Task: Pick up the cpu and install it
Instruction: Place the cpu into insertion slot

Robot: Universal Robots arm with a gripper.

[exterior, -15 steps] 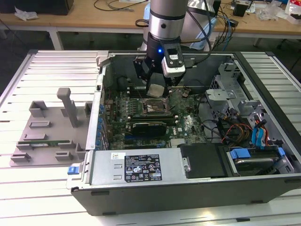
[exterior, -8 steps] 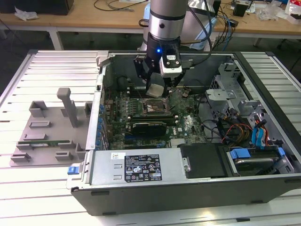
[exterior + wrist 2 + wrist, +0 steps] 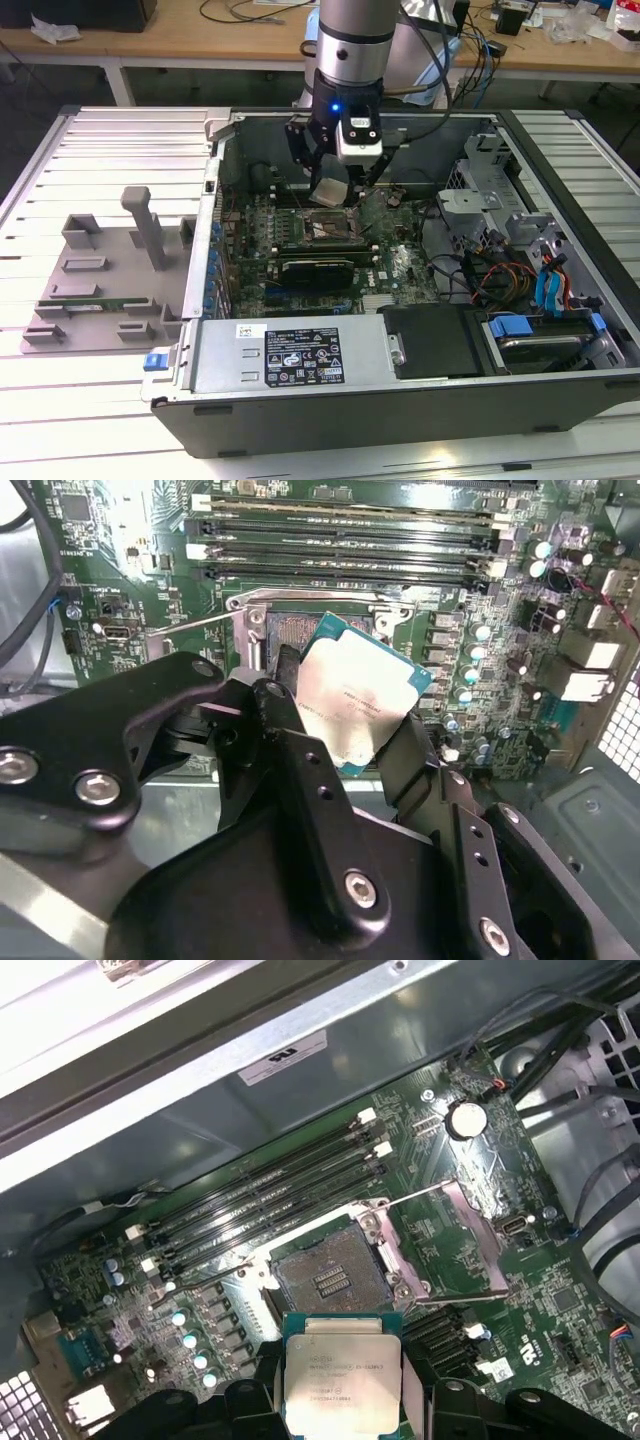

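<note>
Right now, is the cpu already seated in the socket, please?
No, the end effector holds the cpu clear of the socket, which lies open and empty.

Glare whitens the slatted table (image 3: pixel 80 410); the computer case (image 3: pixel 400 415) lies shadowed inside.

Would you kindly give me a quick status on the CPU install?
Hand shut on cpu, held above open socket, not seated. Nothing seen in the way.
</note>
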